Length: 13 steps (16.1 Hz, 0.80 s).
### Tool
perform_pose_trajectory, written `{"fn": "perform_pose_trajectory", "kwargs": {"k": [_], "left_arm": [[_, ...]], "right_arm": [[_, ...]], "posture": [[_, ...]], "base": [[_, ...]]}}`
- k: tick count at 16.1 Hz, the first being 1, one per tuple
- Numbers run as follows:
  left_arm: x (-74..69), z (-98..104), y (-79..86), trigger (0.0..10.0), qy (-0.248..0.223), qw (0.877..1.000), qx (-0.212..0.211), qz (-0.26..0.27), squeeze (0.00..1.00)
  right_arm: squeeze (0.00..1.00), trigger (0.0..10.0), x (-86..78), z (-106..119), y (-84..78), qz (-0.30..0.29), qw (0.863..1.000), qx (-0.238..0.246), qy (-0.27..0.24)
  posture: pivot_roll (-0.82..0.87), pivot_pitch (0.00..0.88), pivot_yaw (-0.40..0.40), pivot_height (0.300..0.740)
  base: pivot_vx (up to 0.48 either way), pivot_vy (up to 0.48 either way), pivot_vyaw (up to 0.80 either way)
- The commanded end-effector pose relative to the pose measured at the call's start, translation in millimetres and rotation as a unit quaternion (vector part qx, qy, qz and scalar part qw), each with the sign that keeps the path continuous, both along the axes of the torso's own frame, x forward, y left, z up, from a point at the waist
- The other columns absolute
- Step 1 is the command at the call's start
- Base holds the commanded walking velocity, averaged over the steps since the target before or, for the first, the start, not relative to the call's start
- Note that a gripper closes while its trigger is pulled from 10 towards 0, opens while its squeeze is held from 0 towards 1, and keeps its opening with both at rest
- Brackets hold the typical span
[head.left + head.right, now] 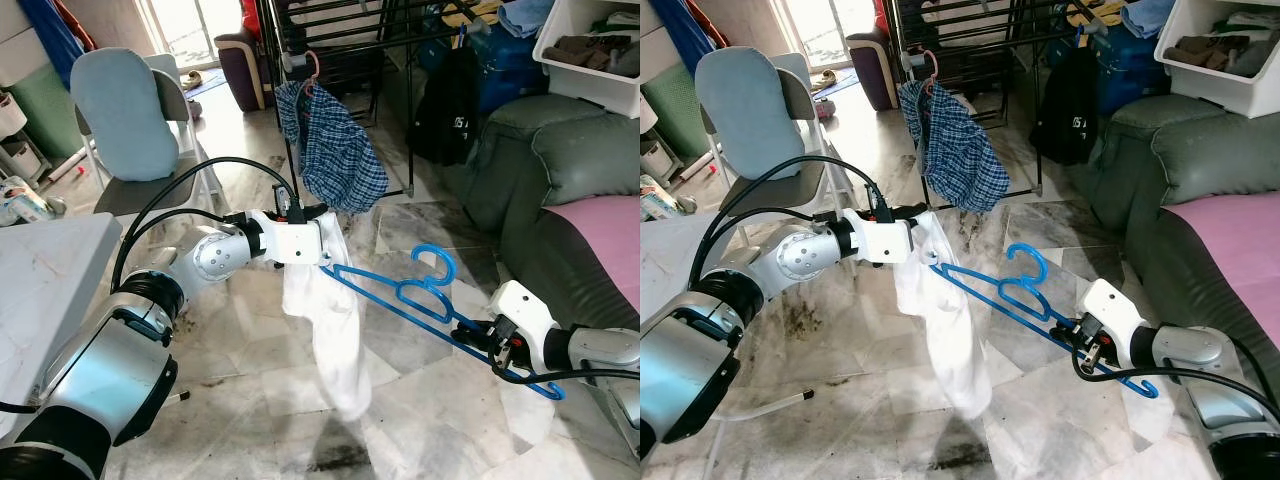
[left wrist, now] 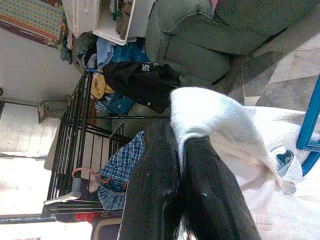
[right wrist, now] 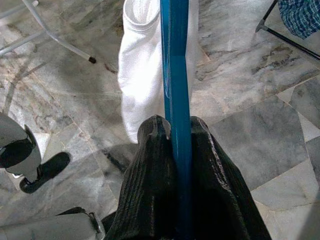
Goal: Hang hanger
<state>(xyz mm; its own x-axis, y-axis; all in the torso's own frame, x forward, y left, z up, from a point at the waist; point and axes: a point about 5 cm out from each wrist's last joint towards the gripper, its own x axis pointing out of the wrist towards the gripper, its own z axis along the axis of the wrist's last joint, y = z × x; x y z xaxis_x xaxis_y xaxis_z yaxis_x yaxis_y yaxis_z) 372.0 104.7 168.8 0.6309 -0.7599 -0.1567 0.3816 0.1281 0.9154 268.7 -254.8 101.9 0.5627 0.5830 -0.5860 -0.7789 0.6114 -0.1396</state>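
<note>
Right gripper (image 3: 177, 137): clamped on one end of the blue hanger (image 1: 400, 290), held low over the floor. Left gripper (image 2: 182, 150): pinching the white garment (image 1: 325, 330) at the hanger's far end. Step: dressing the hanger. Next: seat garment, then carry to black drying rack (image 1: 340, 30).

Hanger (image 1: 430, 300) slants between both grippers above floor; left gripper (image 1: 322, 238) at its left end, pinching cloth (image 1: 325, 330) hanging below; right gripper (image 1: 478, 335) clamped on its right end. Drying rack (image 1: 330, 40) behind, shirt (image 1: 335, 150) hung on it. Chair (image 1: 130, 120) far left, table (image 1: 50, 270) before it. Sofa (image 1: 560, 170) right, bin (image 1: 590, 45) above sofa
</note>
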Motion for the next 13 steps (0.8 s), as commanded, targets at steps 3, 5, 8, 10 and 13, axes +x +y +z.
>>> {"fn": "perform_pose_trajectory", "kwargs": {"k": [3,5,8,10,13], "left_arm": [[3.4,2,10.4,10.0,-0.004,1.0,0.002,0.025,0.0],[3.2,-3,11.8,10.0,-0.001,0.999,0.014,0.033,0.0],[2.7,-12,16.2,10.0,0.009,0.998,0.021,0.055,0.0],[1.9,-14,15.8,10.0,0.013,0.998,0.015,0.054,0.0],[1.0,-14,16.0,10.0,0.022,0.998,0.012,0.05,0.0]], "right_arm": [[0.0,10.0,-1.9,13,5.3,0.029,0.999,0.024,-0.013],[0.0,10.0,0.4,20,4.3,0.03,0.999,0.03,-0.026],[0.0,10.0,-1.0,26,4.3,0.043,0.998,0.036,-0.022],[0.0,10.0,-0.5,23,1.5,0.043,0.999,0.021,-0.017],[0.0,10.0,0.0,15,1.5,0.049,0.999,-0.006,-0.008]], "posture": [[-0.19,0.0,0.144,0.74],[-0.19,0.0,0.144,0.74],[-0.2,0.0,0.141,0.74],[-0.2,0.0,0.135,0.74],[-0.19,0.0,0.131,0.74]], "base": [[0.0,0.0,0.0],[0.0,0.0,0.0],[0.0,0.0,0.0],[0.0,0.0,0.0],[0.0,0.0,0.0]]}}
